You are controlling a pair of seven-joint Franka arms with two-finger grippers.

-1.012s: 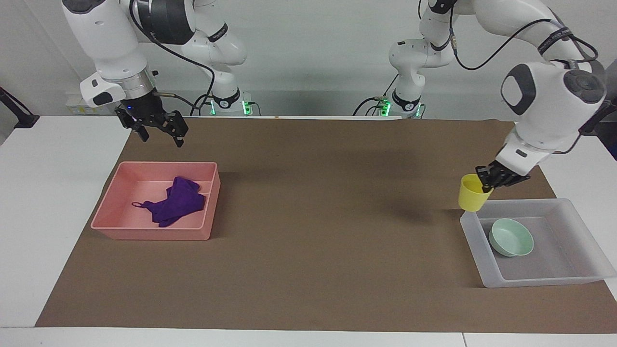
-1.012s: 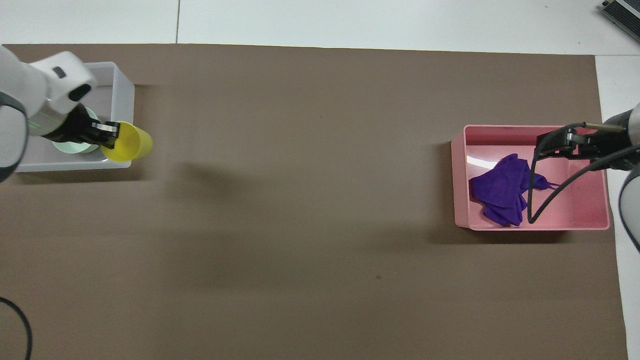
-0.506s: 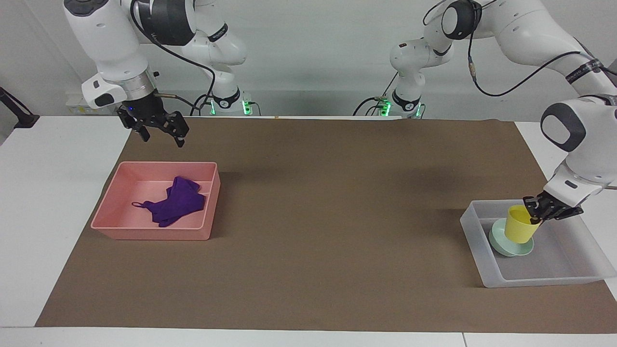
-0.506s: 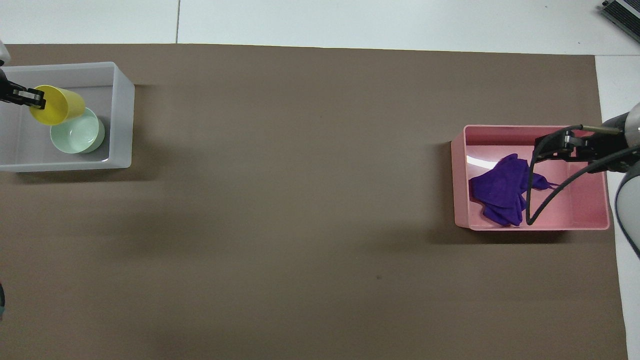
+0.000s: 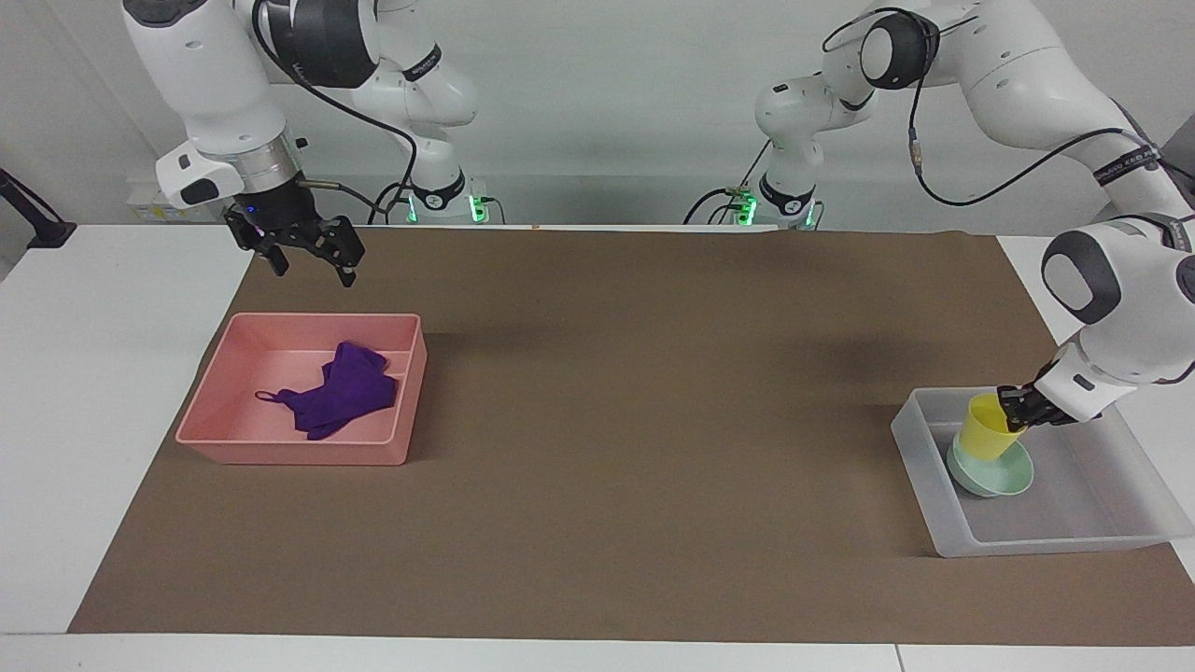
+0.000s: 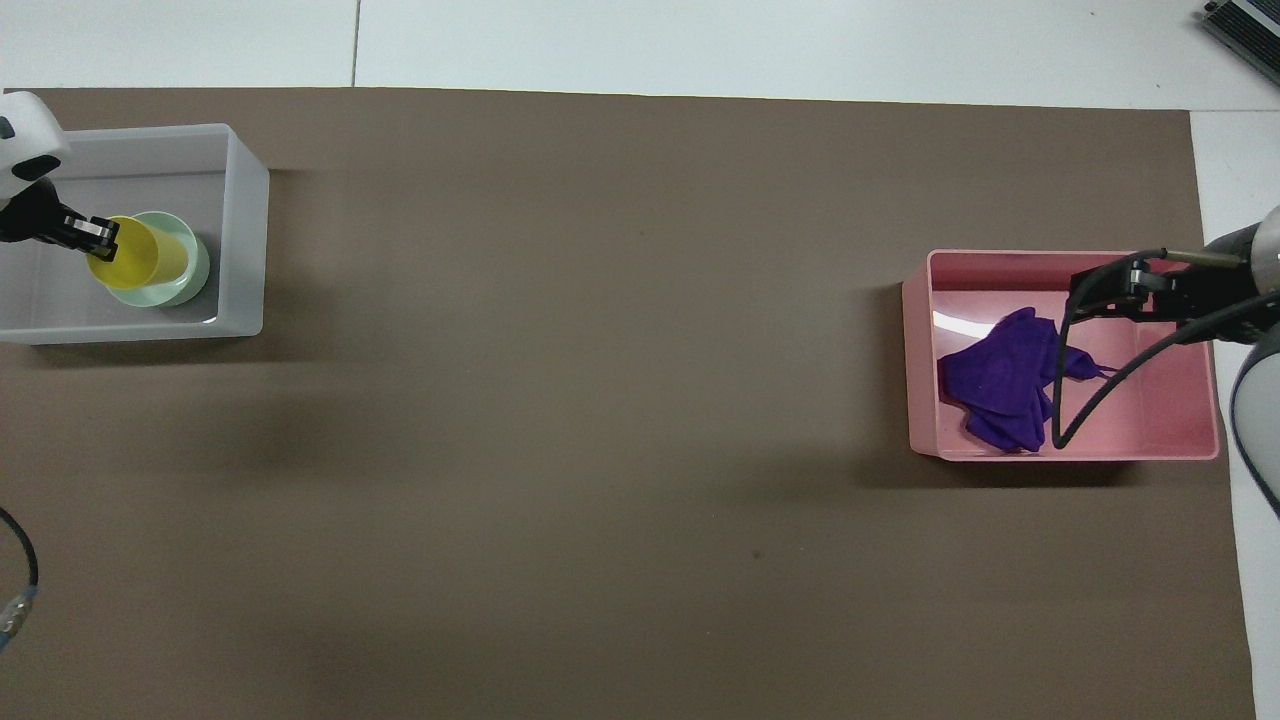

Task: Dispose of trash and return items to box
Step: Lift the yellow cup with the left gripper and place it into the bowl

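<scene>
The yellow cup (image 5: 985, 437) (image 6: 140, 255) hangs tilted over the mint-green bowl (image 5: 1004, 478) (image 6: 195, 280), its base down in the bowl's hollow. My left gripper (image 5: 1013, 408) (image 6: 100, 235) is shut on the cup's rim. The bowl lies in the frosted-white box (image 5: 1074, 541) (image 6: 245, 240) at the left arm's end of the table. The purple rag (image 5: 341, 397) (image 6: 1000, 395) lies crumpled in the pink tray (image 5: 289, 453) (image 6: 1180, 420). My right gripper (image 5: 314, 271) (image 6: 1110, 290) hangs open and holding nothing above that tray.
Brown paper (image 5: 607, 420) covers the table between the pink tray and the box. A black cable (image 6: 1075, 400) from the right arm dangles over the pink tray. White table shows at both ends.
My left gripper carried the yellow cup from above the box's corner into the box and lowered it onto the green bowl. The right arm has barely moved.
</scene>
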